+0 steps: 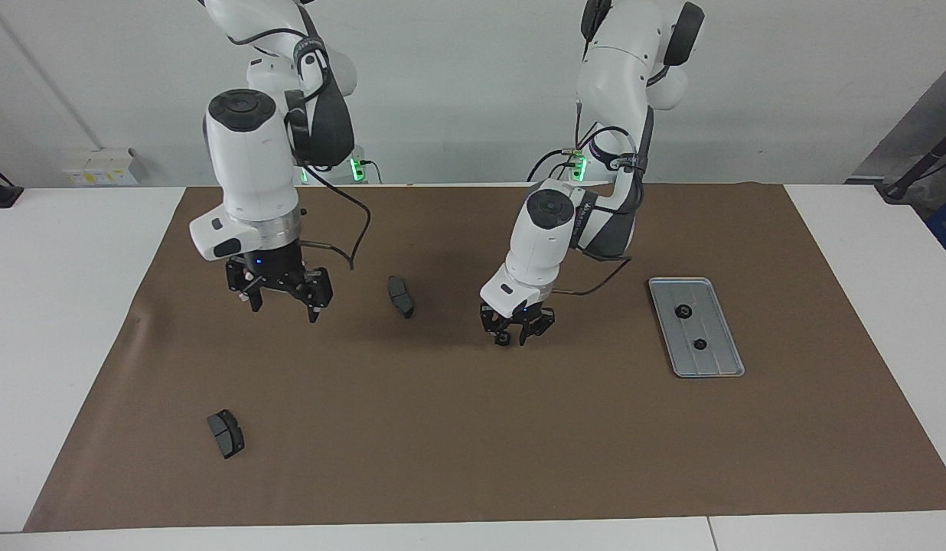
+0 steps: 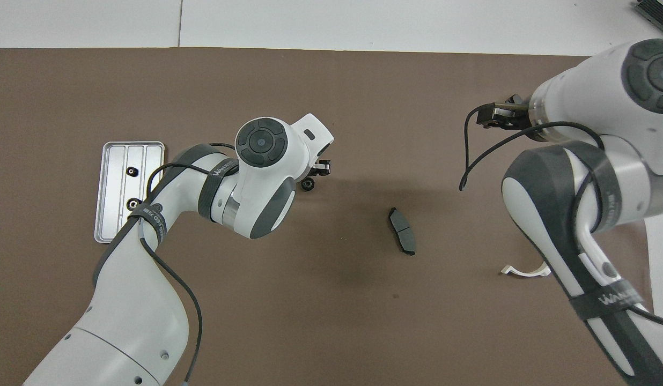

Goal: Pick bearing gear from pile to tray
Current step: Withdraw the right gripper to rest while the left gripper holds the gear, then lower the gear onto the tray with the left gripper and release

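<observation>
Left gripper [image 1: 517,334] is sitting low over the brown mat [image 1: 473,428] mid-table, fingers partly closed around a small black gear [image 2: 308,185]; cannot tell whether it is actually gripping it or whether the gear is off the mat. Right gripper [image 1: 282,301] is hanging in the air toward the right arm's end of the table, jaws spread wide and holding nothing. Tray [image 1: 719,363] is lying toward the left arm's end with two gears [image 1: 683,311] in it. A dark pad [image 1: 400,296] is lying between the grippers; a second pad [image 1: 225,433] farther from the robots. White bracket [image 2: 524,271] is showing partly under the right arm.
</observation>
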`<state>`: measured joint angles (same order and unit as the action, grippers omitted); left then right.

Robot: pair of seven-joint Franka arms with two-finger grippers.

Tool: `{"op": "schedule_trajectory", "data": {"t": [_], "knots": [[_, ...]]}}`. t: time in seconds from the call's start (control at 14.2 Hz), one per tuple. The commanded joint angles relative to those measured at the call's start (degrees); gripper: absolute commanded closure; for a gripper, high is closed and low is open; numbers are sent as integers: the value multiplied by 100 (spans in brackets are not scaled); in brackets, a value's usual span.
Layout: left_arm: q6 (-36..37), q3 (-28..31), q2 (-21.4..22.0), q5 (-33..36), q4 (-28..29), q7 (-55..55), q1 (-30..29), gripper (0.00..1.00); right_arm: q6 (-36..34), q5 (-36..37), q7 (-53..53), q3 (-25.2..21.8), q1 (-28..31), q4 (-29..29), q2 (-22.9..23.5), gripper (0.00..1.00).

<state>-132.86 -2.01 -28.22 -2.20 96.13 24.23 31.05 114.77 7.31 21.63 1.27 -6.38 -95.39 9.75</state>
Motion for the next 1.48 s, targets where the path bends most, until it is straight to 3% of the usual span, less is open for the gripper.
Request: {"op": "schedule_trajectory", "data": {"t": [0.0, 0.35, 0.49, 0.64, 0.71, 0.99, 1.13, 1.34, 1.41], "knots": [[-152, 87, -8, 202, 151, 108, 77, 34, -480, -511, -981, -573, -30, -120, -472, 0], [-293, 87, 9, 211, 354, 99, 165, 32, -1797, -529, -1995, -1242, -65, 72, -1079, 0], [-302, 87, 1, 211, 354, 108, 209, 33, -2063, -529, -1943, -1226, -57, 56, -1194, 0], [-293, 87, -34, 211, 363, 117, 314, 33, -2117, -521, -1873, -1226, -48, -364, -1430, 0], [-293, 96, -209, 211, 328, 204, 454, 34, -2100, -521, -1873, -1191, 5, -323, -1397, 0], [-223, 174, -237, 211, 284, 266, 464, 41, -2414, -521, -1732, -1085, 75, -287, -1580, 0], [-197, 192, -237, 333, 275, 257, 464, 55, -2504, -616, -1732, -1050, 154, -313, -1634, 0], [22, 210, -237, 343, 144, 240, 385, 93, -2407, -626, -1750, -1041, 172, -69, -1450, 0], [171, 227, -237, 326, 22, 214, 359, 100, -2416, -635, -1750, -1041, 172, -32, -1423, 0]]}}
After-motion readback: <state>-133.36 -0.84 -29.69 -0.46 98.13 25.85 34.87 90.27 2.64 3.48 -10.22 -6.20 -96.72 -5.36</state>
